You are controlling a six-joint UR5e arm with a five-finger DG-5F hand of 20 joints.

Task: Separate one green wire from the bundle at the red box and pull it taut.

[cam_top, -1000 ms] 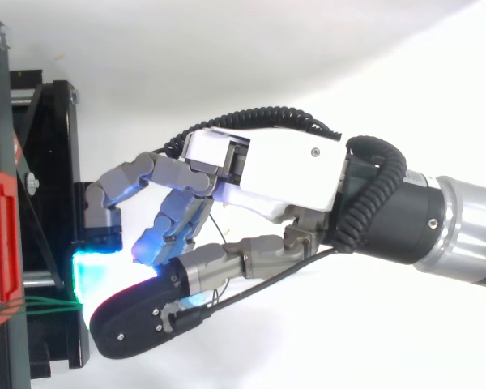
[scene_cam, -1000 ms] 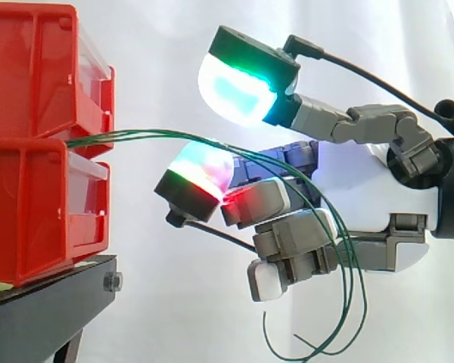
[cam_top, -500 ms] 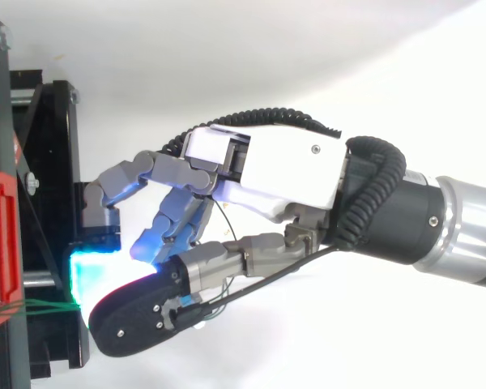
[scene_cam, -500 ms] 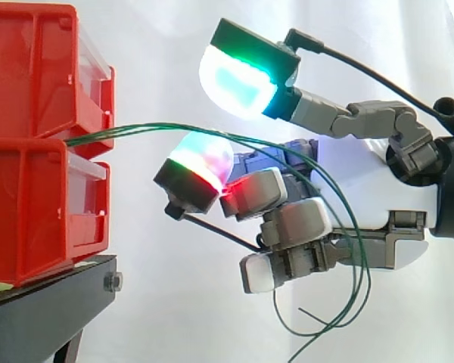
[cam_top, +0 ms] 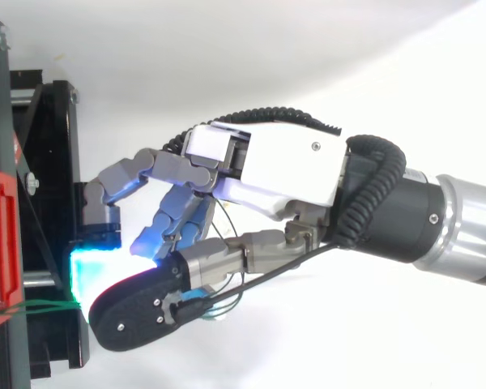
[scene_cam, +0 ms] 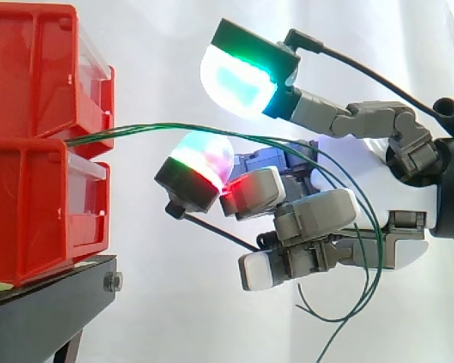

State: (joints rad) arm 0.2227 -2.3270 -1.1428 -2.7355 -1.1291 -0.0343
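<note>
Nearest the side camera, the robot hand [scene_cam: 408, 204] comes in from the right with its lower fingers [scene_cam: 318, 215] curled in toward the palm. The green wires [scene_cam: 159, 130] thread through these curled fingers and are caught among them. The uppermost finger stands raised and apart, and its pad [scene_cam: 238, 79] glows green and cyan above the wires. A second pad, glowing red, white and green, sits just under the wires, nearer the bins.

From the hand the wires arc over the knuckles and down past the palm. They end in a slack loop and a loose tail that hang below the fingers. Toward the left they run close together as a bundle, nearly level, to the seam between 2 stacked red bins, the upper bin [scene_cam: 30, 68] and the lower bin [scene_cam: 30, 212]. No wire stands clearly apart from the others along this stretch.

The bins rest on a black stand [scene_cam: 38, 310]. In the top view the wires [cam_top: 32, 305] cross from the bin's edge to beneath the dark, cyan-lit finger. Behind everything hangs the white curtain [scene_cam: 159, 45].
</note>
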